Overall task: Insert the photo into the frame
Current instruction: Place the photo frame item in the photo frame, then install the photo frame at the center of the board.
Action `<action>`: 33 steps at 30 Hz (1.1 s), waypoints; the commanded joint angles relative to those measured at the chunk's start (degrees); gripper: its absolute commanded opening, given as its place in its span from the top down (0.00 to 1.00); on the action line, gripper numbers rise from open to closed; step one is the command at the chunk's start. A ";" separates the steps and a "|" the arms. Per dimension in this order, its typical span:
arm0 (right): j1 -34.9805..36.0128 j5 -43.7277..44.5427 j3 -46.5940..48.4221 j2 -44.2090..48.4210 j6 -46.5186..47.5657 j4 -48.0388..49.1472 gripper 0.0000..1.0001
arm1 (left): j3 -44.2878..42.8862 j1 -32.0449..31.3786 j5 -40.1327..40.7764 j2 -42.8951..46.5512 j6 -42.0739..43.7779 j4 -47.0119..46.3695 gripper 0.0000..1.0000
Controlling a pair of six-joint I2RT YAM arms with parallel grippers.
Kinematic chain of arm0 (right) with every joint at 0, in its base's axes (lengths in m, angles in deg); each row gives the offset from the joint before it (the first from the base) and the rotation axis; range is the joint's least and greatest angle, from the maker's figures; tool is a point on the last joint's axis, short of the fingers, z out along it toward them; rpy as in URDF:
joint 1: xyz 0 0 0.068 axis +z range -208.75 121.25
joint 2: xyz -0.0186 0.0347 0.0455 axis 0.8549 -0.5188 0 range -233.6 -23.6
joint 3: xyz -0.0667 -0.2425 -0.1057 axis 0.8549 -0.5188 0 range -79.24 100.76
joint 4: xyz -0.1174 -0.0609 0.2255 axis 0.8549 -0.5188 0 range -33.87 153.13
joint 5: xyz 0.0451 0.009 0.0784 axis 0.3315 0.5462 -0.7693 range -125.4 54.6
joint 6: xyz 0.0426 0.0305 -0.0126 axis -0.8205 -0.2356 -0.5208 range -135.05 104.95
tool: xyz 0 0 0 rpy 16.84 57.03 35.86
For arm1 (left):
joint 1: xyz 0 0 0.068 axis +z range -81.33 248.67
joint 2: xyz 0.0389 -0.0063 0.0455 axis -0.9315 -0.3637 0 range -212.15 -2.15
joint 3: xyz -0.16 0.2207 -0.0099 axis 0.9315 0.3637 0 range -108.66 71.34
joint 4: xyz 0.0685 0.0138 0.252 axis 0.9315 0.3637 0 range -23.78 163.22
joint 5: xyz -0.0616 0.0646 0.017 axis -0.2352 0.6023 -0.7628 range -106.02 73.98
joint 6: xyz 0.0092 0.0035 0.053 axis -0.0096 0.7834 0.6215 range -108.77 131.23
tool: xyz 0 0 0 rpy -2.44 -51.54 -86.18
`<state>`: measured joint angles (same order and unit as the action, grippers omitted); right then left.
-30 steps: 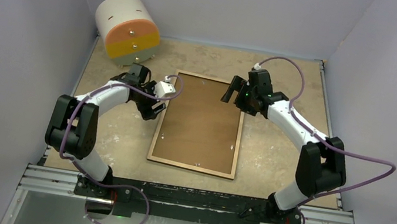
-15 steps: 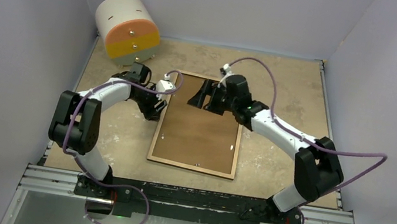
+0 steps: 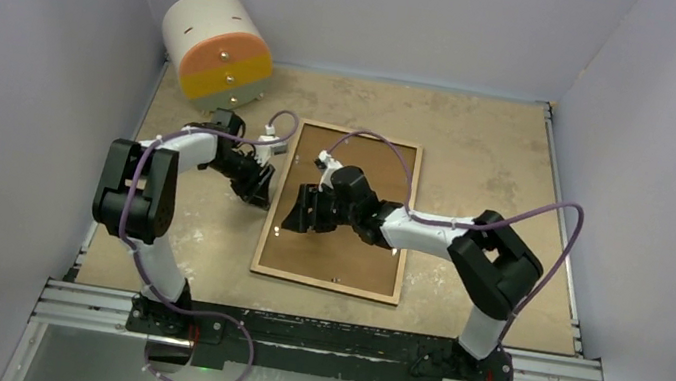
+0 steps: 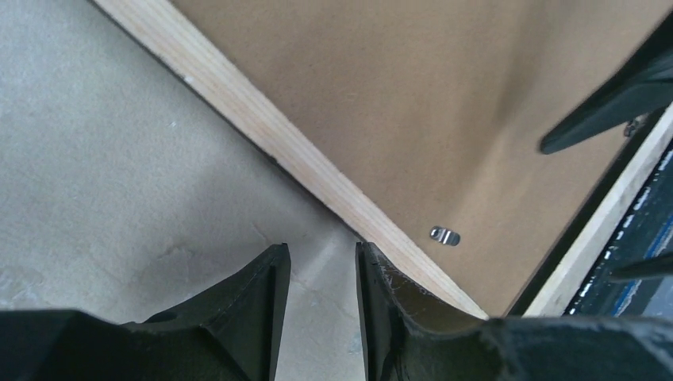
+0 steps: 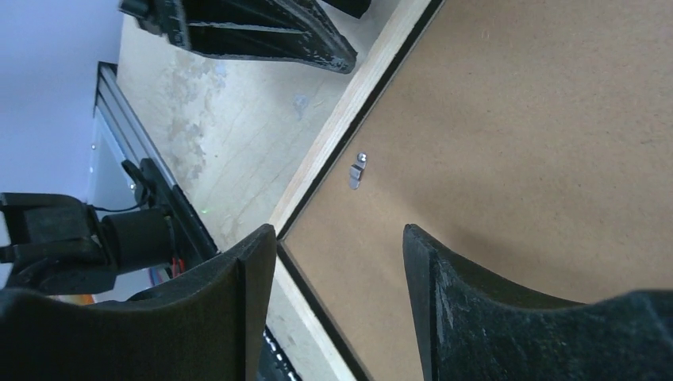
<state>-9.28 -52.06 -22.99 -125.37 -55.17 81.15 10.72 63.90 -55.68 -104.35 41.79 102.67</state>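
Two pairs of jaws, both by the left rim of the frame (image 3: pixel 330 285). Seeing the frame lying flat on the bench (image 3: pixel 481 151), back up, brown backing (image 3: pixel 350 253) filling its wood rim. Finding the left jaws just outside that rim, over the bench, parted by a narrow slit and gripping nothing. Finding the right jaws just inside the rim, above the backing and near a small metal clip (image 5: pixel 356 173), standing wide apart, holding nothing.
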 commanded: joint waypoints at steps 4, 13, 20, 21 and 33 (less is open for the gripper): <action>1.92 -0.80 3.44 -5.85 2.41 5.69 0.38 | -1.27 0.20 -4.01 -0.83 -1.48 -0.03 0.62; 2.94 -1.64 6.20 -10.72 1.87 7.03 0.39 | -0.99 0.16 -4.70 -2.12 -1.74 -0.23 0.69; 3.27 -2.61 7.28 -12.04 1.44 6.70 0.40 | -0.84 0.12 -4.24 -2.38 -1.74 -0.50 0.73; 3.31 -2.77 7.37 -12.18 1.37 6.64 0.40 | -0.89 0.12 -4.14 -2.33 -1.74 -0.44 0.73; 4.60 -3.52 7.55 -13.34 1.18 5.30 0.43 | -0.90 0.12 -2.84 -1.75 -1.51 -0.65 0.75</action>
<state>-5.54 -54.68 -16.50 -137.66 -54.47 88.21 10.70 64.05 -59.55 -105.66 39.30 103.13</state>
